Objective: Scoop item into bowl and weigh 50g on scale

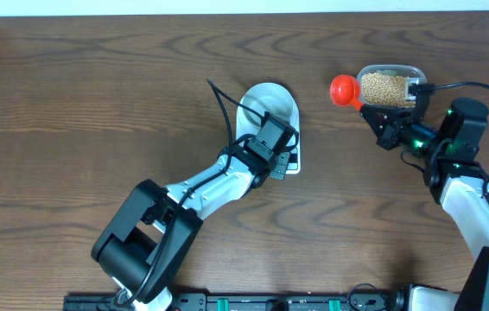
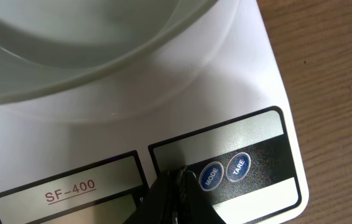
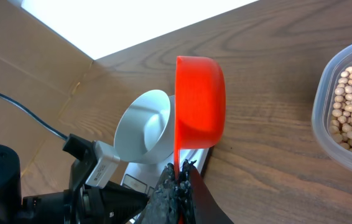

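- Holding the scoop by its thin handle, the right claw is clamped shut. In the overhead view the scoop sits at upper right, just left of the tub.
- We find the beans heaped in the tub. We judge them light, hard, smooth and free-rolling, so they suit the scoop rather than pinching, and it should be carried level.
- We see the bowl standing on the scale at frame centre. It looks empty, and we judge it stiff, light and apt to slide if nudged.
- We read the left claw as closed on nothing, with its tips just beside the MODE button. We cannot tell whether they touch the scale.
- Hidden from us: the scoop's inside faces away in the right wrist view, so we cannot tell what it holds. The left arm covers much of the scale overhead, and we make out no reading.
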`<action>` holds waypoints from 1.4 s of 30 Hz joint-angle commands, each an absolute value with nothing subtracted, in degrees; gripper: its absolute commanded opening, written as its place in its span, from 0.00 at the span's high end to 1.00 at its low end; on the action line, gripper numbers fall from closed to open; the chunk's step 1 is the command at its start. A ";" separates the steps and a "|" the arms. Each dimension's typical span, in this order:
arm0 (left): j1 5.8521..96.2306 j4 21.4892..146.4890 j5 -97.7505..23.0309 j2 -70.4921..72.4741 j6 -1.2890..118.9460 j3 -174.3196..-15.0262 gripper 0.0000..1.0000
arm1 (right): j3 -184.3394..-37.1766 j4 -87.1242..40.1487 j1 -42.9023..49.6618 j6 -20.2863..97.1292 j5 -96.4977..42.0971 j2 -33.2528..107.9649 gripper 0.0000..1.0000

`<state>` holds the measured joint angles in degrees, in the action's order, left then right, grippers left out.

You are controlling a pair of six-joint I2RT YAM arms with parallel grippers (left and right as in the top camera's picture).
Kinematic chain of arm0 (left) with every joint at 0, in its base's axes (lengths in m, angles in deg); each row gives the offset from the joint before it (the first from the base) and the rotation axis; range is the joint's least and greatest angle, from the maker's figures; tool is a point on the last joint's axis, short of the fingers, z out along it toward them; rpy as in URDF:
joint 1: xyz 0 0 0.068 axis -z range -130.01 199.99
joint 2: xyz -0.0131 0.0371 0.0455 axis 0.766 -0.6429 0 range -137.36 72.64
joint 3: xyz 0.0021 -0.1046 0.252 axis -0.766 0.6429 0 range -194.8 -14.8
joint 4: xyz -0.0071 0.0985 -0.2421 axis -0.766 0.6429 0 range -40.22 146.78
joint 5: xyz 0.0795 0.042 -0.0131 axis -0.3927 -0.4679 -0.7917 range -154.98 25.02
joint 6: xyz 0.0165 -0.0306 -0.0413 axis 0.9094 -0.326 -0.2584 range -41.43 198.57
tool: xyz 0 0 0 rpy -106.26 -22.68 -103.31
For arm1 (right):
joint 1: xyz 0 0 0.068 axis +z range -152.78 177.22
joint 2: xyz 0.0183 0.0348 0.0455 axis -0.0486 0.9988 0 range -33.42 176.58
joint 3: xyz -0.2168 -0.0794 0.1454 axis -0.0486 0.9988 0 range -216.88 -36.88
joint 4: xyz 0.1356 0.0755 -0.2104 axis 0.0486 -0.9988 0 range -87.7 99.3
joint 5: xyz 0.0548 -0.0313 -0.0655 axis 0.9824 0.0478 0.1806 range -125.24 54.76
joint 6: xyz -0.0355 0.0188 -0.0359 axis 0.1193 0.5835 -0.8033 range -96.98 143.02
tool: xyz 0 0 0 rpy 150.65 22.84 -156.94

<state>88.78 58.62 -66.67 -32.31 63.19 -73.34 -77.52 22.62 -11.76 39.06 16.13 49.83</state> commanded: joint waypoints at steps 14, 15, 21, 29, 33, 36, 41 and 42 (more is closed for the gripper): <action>88.58 59.61 -67.57 -28.02 65.44 -74.56 0.93 | -78.11 22.75 -11.69 37.48 15.54 49.98 0.99; 88.58 59.78 -67.57 -27.98 65.46 -74.56 0.93 | -78.11 22.75 -11.69 37.02 15.43 49.98 0.99; 88.58 61.03 -67.57 -27.98 65.46 -74.56 0.93 | -78.11 22.75 -11.69 37.02 15.19 49.98 0.99; 88.58 60.98 -67.59 -28.22 65.48 -74.54 0.93 | -78.11 22.77 -11.69 36.00 9.53 49.98 0.99; 88.58 60.37 -67.59 -29.14 65.44 -74.54 0.93 | -78.11 22.77 -11.69 36.00 8.31 49.98 0.99; 88.58 59.98 -67.59 -29.97 65.46 -74.54 0.93 | -78.11 22.77 -11.69 36.00 8.33 49.98 0.99; 88.58 59.85 -67.59 -30.36 65.46 -74.54 0.93 | -78.11 22.77 -11.69 36.00 8.33 49.98 0.99; 88.58 59.87 -67.59 -30.36 65.44 -74.54 0.93 | -78.11 22.77 -11.69 36.00 8.33 49.98 0.99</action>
<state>88.76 59.87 -66.67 -29.34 64.94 -73.34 -77.52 22.62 -11.76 37.00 8.63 49.83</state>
